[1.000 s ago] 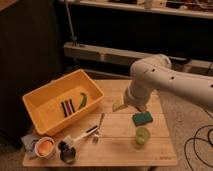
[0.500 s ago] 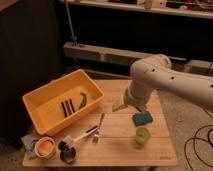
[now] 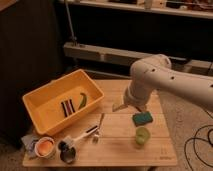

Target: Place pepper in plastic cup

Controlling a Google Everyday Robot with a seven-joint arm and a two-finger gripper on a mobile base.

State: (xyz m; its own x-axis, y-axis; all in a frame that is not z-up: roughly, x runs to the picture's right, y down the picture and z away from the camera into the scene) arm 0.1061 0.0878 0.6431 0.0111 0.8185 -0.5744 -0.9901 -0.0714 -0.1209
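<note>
The dark green curved pepper (image 3: 82,99) lies inside the yellow bin (image 3: 50,90) on the table's left, beside dark purple-black sticks (image 3: 67,106). The translucent yellow-green plastic cup (image 3: 142,136) stands upright near the table's front right, just in front of the green sponge (image 3: 143,118). My gripper (image 3: 120,107) hangs below the white arm (image 3: 155,80) over the middle of the table, right of the bin and left of the sponge. It holds nothing that I can see.
A white cup with orange inside (image 3: 44,147) and a dark metal cup (image 3: 67,153) stand at the front left. A utensil with a white handle (image 3: 82,135) and a fork (image 3: 98,127) lie mid-table. Dark shelving stands behind the wooden table (image 3: 115,150).
</note>
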